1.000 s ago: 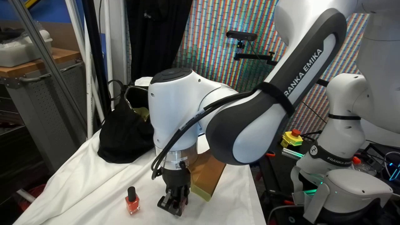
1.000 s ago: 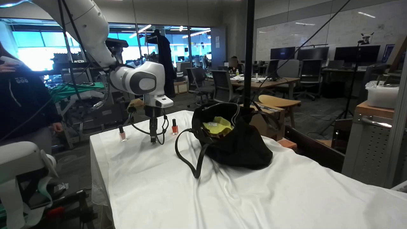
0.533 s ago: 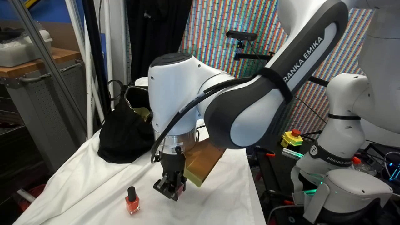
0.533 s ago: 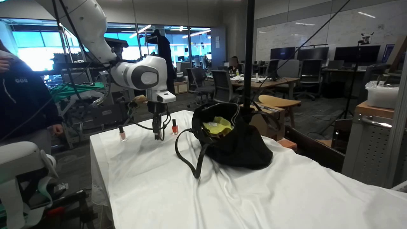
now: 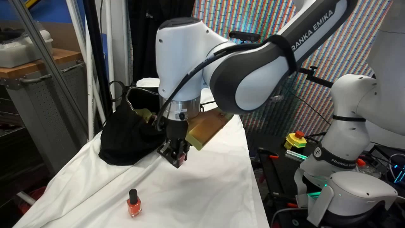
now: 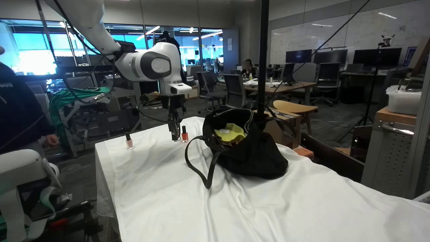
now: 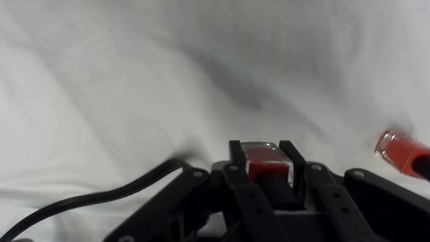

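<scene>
inside the pincer (image 7: 260, 146), a dark-red polish bottle (image 7: 267, 164) sits clasped.

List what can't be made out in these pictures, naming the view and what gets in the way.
Wrist view: the gripped sides of the dark red bottle, covered by the gripper.
Wrist view: cap end of the orange-red bottle, cut off by the right edge.
An exterior view: whatever lies beneath the yellow item in the black bag, hidden by both.
An exterior view: lettering, if any, on the pale pink bottle, too small.

Black end effector (image 7: 261, 154), white arm (image 5: 259, 82)
</scene>
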`<act>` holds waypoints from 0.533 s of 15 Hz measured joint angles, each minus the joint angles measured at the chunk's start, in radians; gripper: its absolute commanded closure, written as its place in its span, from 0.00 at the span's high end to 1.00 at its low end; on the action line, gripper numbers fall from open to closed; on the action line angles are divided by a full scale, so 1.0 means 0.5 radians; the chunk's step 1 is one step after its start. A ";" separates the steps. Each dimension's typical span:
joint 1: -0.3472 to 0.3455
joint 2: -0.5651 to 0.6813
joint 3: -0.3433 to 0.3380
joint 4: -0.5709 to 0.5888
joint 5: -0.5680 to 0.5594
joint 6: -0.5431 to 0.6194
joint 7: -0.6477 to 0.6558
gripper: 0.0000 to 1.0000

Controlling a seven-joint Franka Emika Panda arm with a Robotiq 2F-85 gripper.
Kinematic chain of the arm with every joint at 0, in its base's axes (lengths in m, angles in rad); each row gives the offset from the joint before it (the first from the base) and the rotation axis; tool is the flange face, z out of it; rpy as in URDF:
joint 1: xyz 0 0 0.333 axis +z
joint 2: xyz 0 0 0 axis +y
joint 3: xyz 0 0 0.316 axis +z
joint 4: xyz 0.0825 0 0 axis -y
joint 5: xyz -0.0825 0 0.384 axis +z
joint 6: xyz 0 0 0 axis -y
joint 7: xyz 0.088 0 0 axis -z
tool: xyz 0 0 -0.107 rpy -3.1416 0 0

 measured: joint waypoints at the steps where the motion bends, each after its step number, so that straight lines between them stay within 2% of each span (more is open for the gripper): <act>1: -0.029 -0.042 -0.013 -0.006 -0.042 -0.021 -0.007 0.15; 8: -0.293 -0.195 -0.088 0.043 -0.295 -0.069 -0.187 0.15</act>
